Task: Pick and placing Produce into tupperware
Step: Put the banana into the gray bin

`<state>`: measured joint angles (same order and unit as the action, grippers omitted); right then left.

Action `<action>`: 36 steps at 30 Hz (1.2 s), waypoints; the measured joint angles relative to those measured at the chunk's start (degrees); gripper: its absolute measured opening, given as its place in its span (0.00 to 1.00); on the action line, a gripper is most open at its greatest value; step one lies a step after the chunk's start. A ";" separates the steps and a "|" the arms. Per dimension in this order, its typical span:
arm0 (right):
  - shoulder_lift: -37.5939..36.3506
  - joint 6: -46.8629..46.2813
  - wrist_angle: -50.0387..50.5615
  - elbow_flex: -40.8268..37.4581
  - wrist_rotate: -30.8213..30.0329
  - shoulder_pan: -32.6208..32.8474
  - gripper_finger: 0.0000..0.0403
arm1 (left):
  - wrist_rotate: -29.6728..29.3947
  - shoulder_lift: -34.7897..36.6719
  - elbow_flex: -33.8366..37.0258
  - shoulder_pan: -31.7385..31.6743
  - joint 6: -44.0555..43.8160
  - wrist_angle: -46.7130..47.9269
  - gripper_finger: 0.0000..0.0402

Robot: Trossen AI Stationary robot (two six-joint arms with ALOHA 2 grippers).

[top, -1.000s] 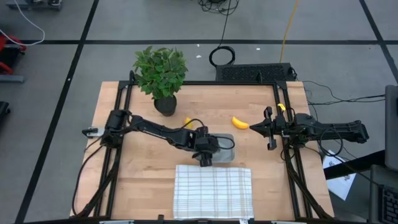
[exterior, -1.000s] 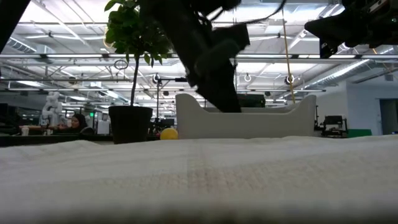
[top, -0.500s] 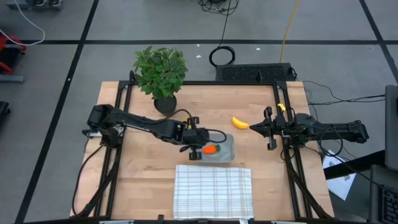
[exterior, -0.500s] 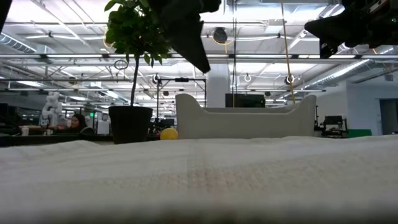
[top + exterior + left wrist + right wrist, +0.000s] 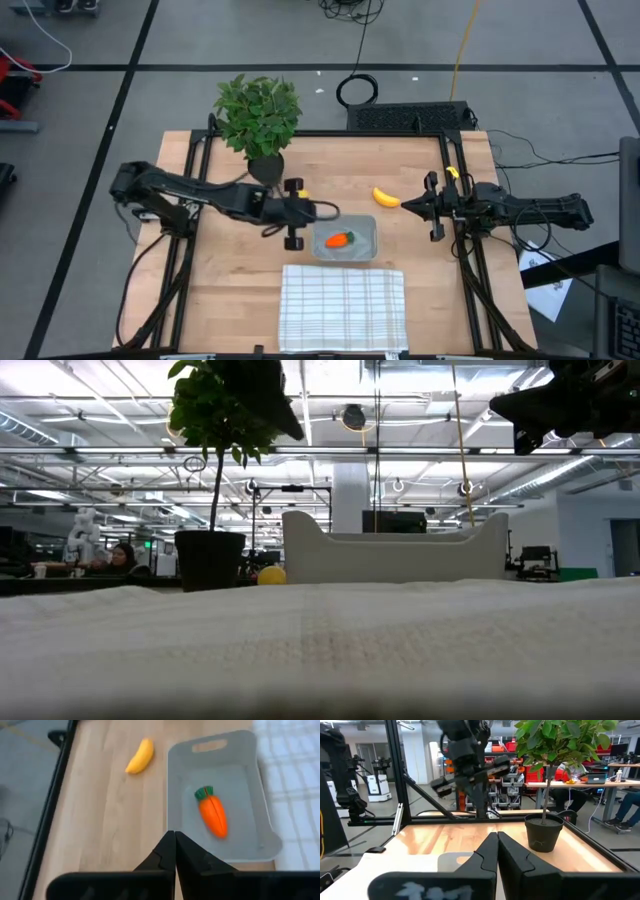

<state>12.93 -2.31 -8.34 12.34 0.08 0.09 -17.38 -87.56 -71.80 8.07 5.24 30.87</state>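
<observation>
The orange toy carrot (image 5: 340, 240) has been left in the translucent grey tupperware (image 5: 366, 226), the left gripper (image 5: 293, 214) withdrawn beside it with fingers closed and empty, banana (image 5: 386, 197) and lemon (image 5: 271, 574) remaining outside.

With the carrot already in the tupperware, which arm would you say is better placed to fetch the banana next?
Probably the right. The right gripper hovers just beside the banana, shut and empty. The left gripper sits on the far side of the tupperware holding the carrot, nearer the lemon.

Bare table (image 5: 210, 270) lies open left of the tupperware (image 5: 362, 229); potted plant (image 5: 258, 118) crowds behind.
</observation>
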 joint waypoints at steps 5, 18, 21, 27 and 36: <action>-0.02 0.31 -0.02 0.00 0.00 0.01 0.00 | 10.06 9.59 14.25 -2.93 2.85 -19.60 0.00; -0.04 0.17 -0.13 0.00 0.00 -0.01 0.00 | 21.93 26.74 44.10 -11.66 2.79 -52.22 0.00; -0.04 0.72 -0.30 0.00 0.00 -0.01 0.00 | 21.91 30.30 49.63 -12.47 3.49 -57.06 0.00; -0.04 2.71 -1.27 0.00 -0.02 -0.01 0.00 | 21.90 35.90 61.33 -12.93 2.15 -71.80 0.00; 0.05 2.64 -0.52 -1.10 -0.19 -0.01 0.00 | 19.30 38.45 67.33 -12.93 1.57 -75.58 0.00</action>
<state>12.97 0.33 -8.86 11.24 -0.11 0.08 1.91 -49.11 -4.47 -4.86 6.81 -44.71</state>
